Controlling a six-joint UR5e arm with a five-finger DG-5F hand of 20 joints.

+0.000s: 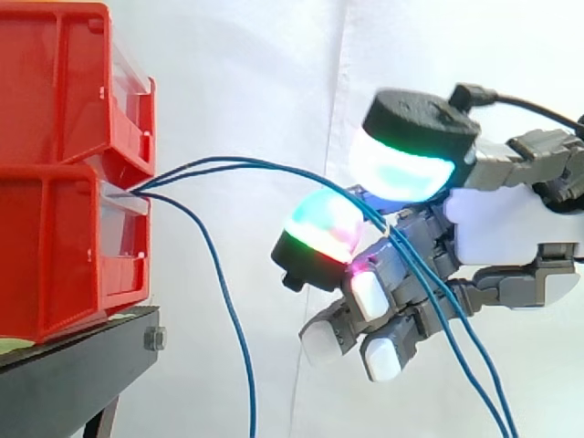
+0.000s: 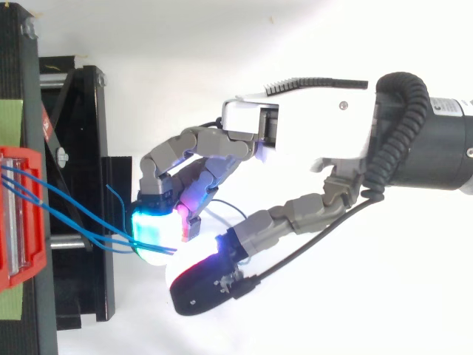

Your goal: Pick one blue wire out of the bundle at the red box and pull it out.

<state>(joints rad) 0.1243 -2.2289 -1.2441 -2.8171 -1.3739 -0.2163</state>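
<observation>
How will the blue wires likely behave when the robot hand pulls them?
Probably floppy: the blue wires curve loosely from the red bins and hang down below the robot hand. Likely light, being thin. They may slip, since they run between smooth rounded pads.

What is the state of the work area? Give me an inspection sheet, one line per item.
surface: black stand, carrying the boxes.
job's things: two red boxes, stacked; blue wires come out where they meet, most running to the hand, one wire hanging down free.
clutter: green strip on the stand.
hand: hand level with the wires, right of the boxes in the side view; grip cannot be told.
cables: black cables on the hand and arm, besides the blue wires.
surroundings: white curtain behind.
</observation>
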